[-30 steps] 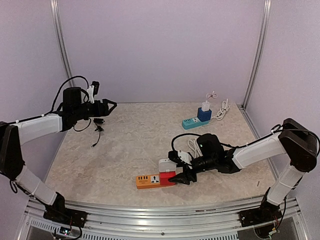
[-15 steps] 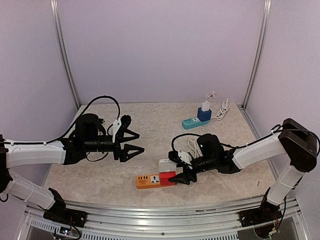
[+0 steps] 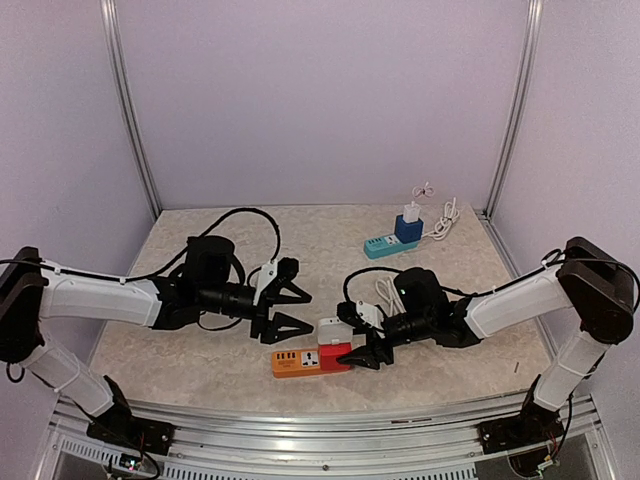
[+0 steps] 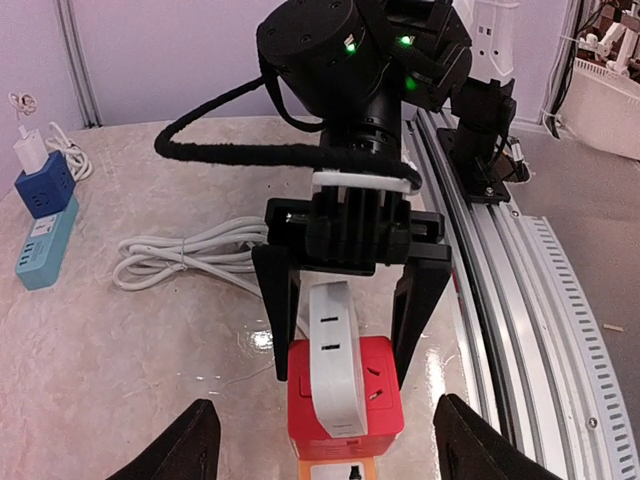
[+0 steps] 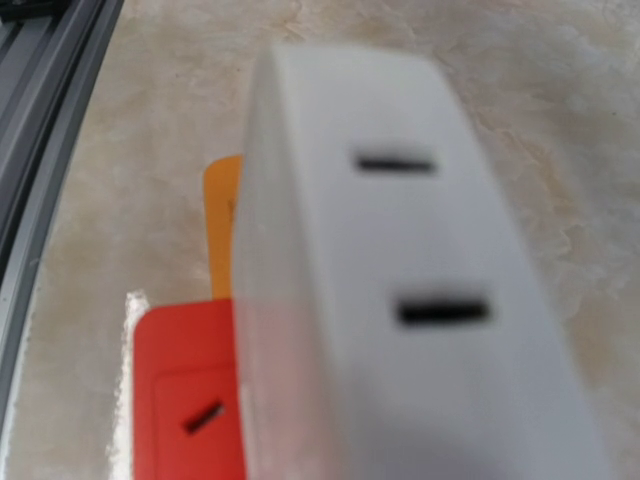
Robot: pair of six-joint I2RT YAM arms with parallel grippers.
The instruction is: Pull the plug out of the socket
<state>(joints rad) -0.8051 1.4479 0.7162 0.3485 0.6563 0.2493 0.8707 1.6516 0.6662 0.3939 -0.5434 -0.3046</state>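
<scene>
Left claw: left gripper spread wide, holding nothing, tips just left of the plug and apart from it.
Right claw: right gripper pinching the red socket block, a black finger against each side.
Plug: white plug, a smooth rounded plastic slab, standing upright on the red block's top.
Socket: glossy red cube touching the end of a flat orange power strip, near the table's front edge.
Surroundings: marbled beige table; coiled white cable; blue strip at the back, just right of centre.
</scene>
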